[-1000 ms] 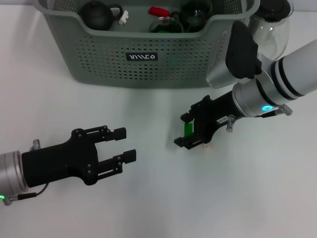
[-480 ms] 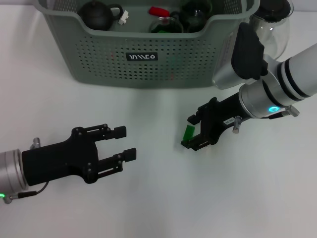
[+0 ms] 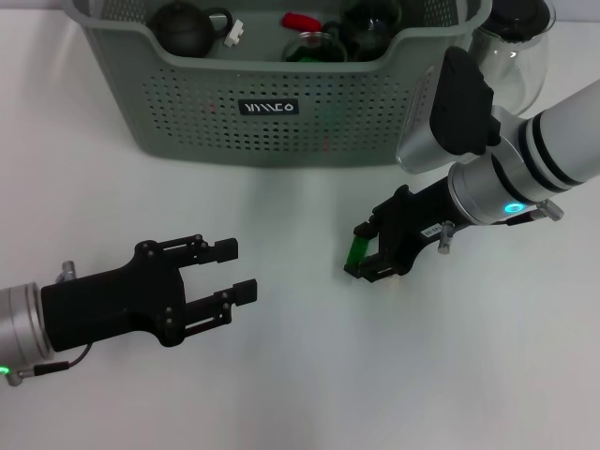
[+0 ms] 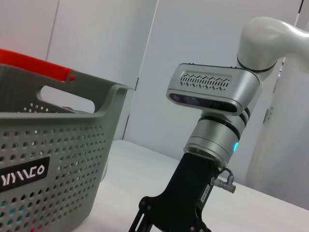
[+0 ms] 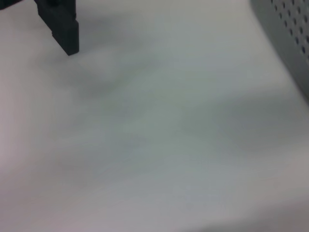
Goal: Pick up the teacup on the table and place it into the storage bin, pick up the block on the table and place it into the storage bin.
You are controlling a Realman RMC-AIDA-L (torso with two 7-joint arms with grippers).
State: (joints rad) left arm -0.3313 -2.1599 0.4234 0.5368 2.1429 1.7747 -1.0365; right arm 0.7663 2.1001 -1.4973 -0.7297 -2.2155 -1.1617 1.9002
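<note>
Right of centre in the head view: the right gripper (image 3: 368, 253) is clamping its black fingers on the small green block (image 3: 356, 247), just off the white table (image 3: 300, 375).
Block handling: it is looking light, stiff and smooth, so likely slippery; it is sitting narrow between the fingers, and a hold across its flat faces is looking safest.
Lower left: the left gripper (image 3: 232, 270) is hanging with fingers apart, holding nothing.
Upper frame: the storage bin (image 3: 272, 108) is standing well apart from the block, with dark teaware and a red piece inside it.
Upper right: a glass jug (image 3: 511, 47) is standing just beside the bin.
Judgement: the block is needing a lift over the rim.
</note>
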